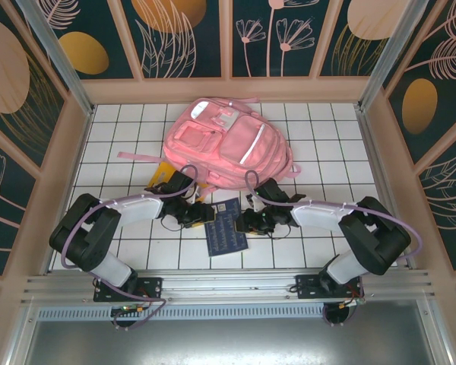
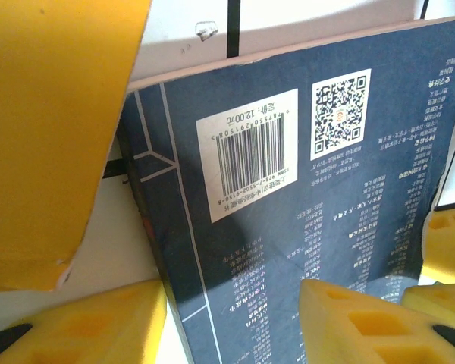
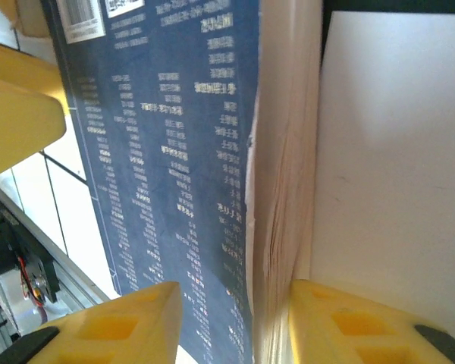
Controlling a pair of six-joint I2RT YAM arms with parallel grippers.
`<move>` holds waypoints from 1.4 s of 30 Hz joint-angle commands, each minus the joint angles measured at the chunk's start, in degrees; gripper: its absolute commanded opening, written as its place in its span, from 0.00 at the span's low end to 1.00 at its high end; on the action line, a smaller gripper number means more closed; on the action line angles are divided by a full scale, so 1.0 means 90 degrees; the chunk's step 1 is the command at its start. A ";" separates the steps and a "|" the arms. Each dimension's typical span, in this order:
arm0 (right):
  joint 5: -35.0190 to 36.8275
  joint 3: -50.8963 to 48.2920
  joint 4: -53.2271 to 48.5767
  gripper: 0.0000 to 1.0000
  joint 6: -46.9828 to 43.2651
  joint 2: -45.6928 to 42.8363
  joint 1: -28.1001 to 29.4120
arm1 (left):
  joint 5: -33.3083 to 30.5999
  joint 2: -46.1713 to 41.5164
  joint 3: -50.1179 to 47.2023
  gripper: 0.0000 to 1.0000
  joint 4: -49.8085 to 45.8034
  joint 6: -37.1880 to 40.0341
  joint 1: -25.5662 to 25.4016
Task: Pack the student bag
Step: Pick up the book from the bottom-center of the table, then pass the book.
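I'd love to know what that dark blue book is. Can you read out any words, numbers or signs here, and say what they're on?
"12.00": price on the white barcode label of the dark blue book, Chinese characters beside it.
Digits along the barcode: too small to read surely.
QR code on the same cover: a sign, no words.
Columns of pale Chinese print on the cover: too blurred.
Student bag: no text legible.
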 commanded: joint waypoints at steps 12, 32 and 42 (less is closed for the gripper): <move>-0.0191 0.0182 0.0322 0.00 0.0086 -0.0050 -0.0005 | 0.0217 0.0240 -0.0037 0.49 0.0258 -0.0072 -0.0072; -0.0622 0.1350 -0.0778 0.00 -0.0066 -0.2639 -0.0569 | 0.0548 -0.2116 0.0927 0.70 -0.0515 -0.0044 0.0944; -0.1115 0.1750 0.0143 0.00 0.0135 -0.2757 -0.0572 | 0.1854 -0.2059 0.0469 0.76 0.1899 -0.1367 0.0944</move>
